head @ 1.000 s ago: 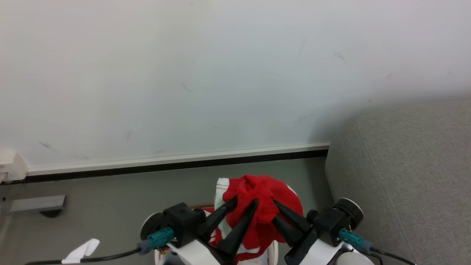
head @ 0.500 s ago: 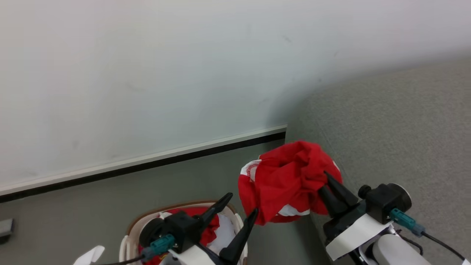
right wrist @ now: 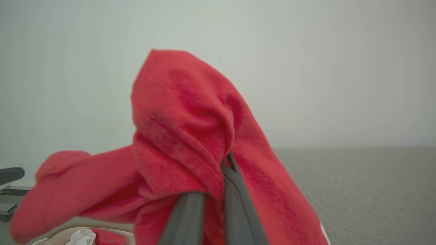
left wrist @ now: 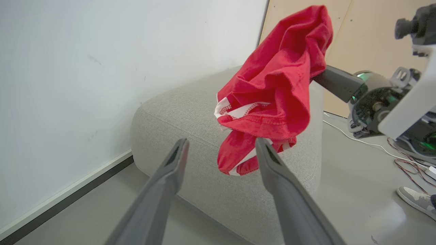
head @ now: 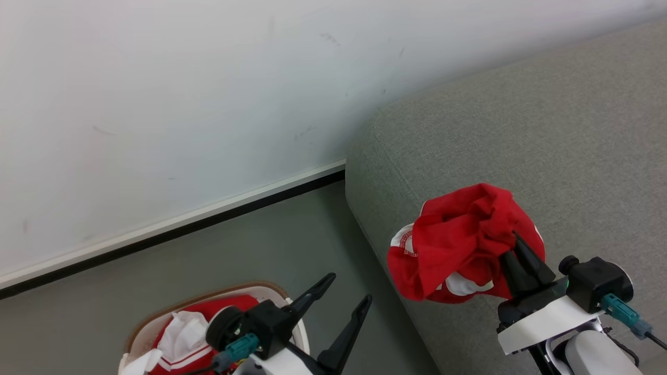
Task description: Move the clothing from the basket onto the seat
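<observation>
Head view shows the change plainly: a second back both grippers pinched the red garment together at bottom centre; now the left gripper (head: 349, 287) has let go and stands spread wide and empty at the lower middle, just right of the basket (head: 177, 306); the right gripper (head: 513, 245) alone stays clenched on the garment (head: 453, 245), its tips buried in a bunched fold. The whole frame has also swung, which is the camera turning with the body; the seat (head: 521, 130) now takes up the right half, and the garment sits at lower right of centre, over the seat's near left edge rather than over the basket.

Left wrist view has its own open gripper (left wrist: 221, 141) rising from the bottom edge with nothing between the jaws; the garment (left wrist: 276, 85) hangs at upper right from the right gripper (left wrist: 337, 81), its hem dangling above the seat (left wrist: 177, 112); whether it touches the cushion I cannot tell.

Right wrist view shows that gripper (right wrist: 224, 170) closed tight on the red fabric (right wrist: 184, 129).

My reading: the carry is now one-armed and the garment has reached the seat; lowering and letting go remain. More clothing (head: 182, 333), red and white, lies in the basket at bottom left, so the task is far from finished; the freed left gripper looks well placed for the next pick.
</observation>
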